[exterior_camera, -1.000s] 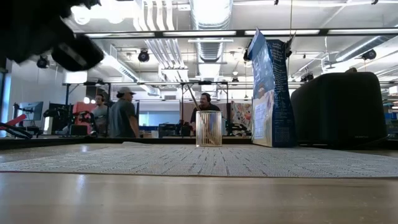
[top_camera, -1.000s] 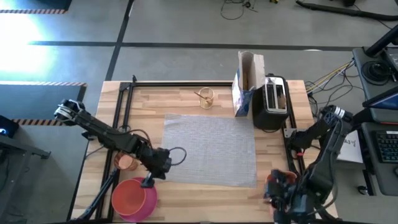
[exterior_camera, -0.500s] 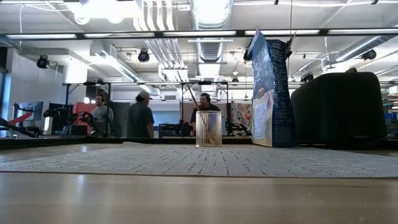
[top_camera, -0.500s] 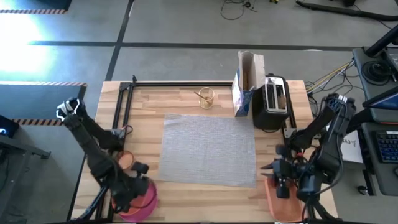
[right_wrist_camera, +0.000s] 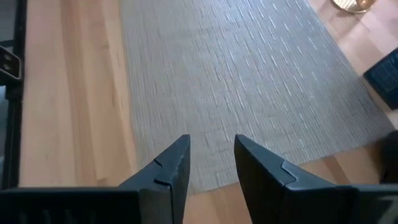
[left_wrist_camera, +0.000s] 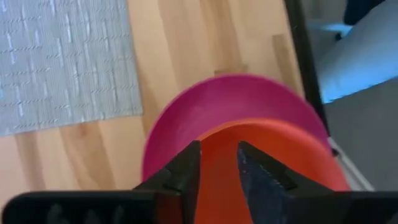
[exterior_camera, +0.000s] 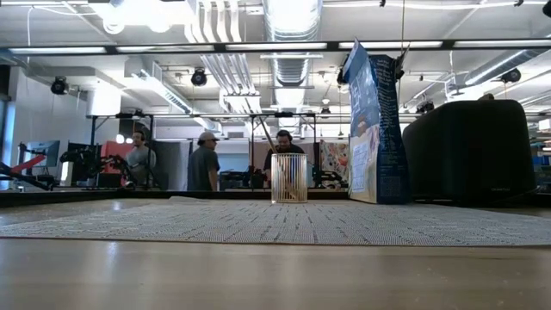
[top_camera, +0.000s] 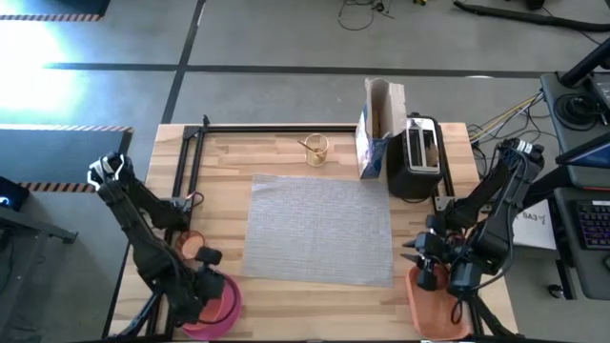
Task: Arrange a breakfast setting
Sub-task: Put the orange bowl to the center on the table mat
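Observation:
The grey woven placemat [top_camera: 319, 229] lies flat in the middle of the table. At the near left corner, the orange bowl [left_wrist_camera: 267, 162] sits inside the pink plate [left_wrist_camera: 186, 106]. My left gripper [left_wrist_camera: 217, 155] hangs above them, pointing down, open by a narrow gap with nothing between its fingers. The small orange cup [top_camera: 193, 244] stands just beyond the plate. My right gripper [right_wrist_camera: 211, 149] hovers open over the placemat's near right edge, also holding nothing. A gold wire holder [top_camera: 316, 148] with a handle sticking out of it stands at the far edge.
A cereal box [top_camera: 379, 129] and a black-and-silver toaster [top_camera: 419, 152] stand at the far right. An orange tray [top_camera: 438, 310] lies at the near right, under my right arm. A black frame [top_camera: 191, 143] borders the table. People stand in the room beyond.
My left gripper has swung from the placemat's near left corner toward the table's near left, and now stands over the plate and bowl. My right gripper has moved from the near edge toward the far edge, out over the tray and toward the placemat.

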